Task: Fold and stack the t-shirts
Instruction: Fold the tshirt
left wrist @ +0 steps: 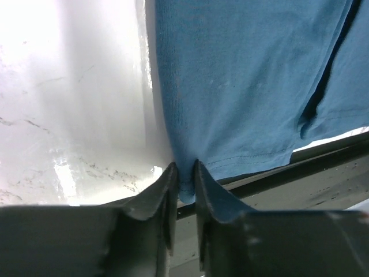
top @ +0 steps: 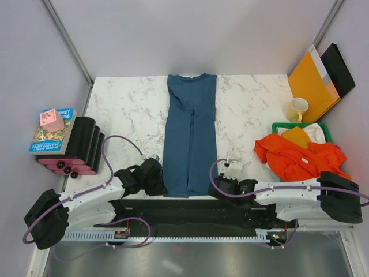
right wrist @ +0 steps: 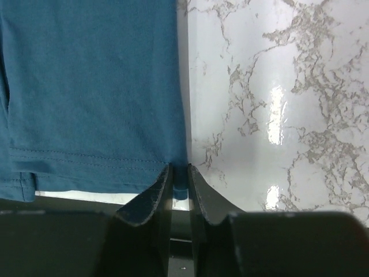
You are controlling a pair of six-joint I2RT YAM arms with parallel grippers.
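At the bottom of the top view both arms reach in to the near hem of the dark teal t-shirt (top: 190,138). It lies as a long narrow strip in the middle of the marble table (top: 127,109), with its collar toward the top of the frame. The left gripper (left wrist: 184,173) is closed on the lower left corner of this hem, with a small tongue of cloth pinched between its fingers. The right gripper (right wrist: 180,173) is closed on the lower right corner, and there too a small tongue of cloth shows between the jaws. This is the first risk, I think: when the hem is lifted and carried toward the collar, either corner can slip out, because so little cloth is held. Then one side falls and the fold becomes crooked. The shirt also seems to have its sides folded in to the middle (a line runs down its length), so a grip that takes only the upper layer would open these flaps again. If the two arms do not rise together, the strip can twist or be dragged over the smooth table. Further to the right of the frame the bright orange t-shirt (top: 300,156) spills out of the green basket (top: 320,126), just above the right arm, which could catch it when it swings up. The yellow mug (top: 298,109) behind it is well apart and seems to be safe.
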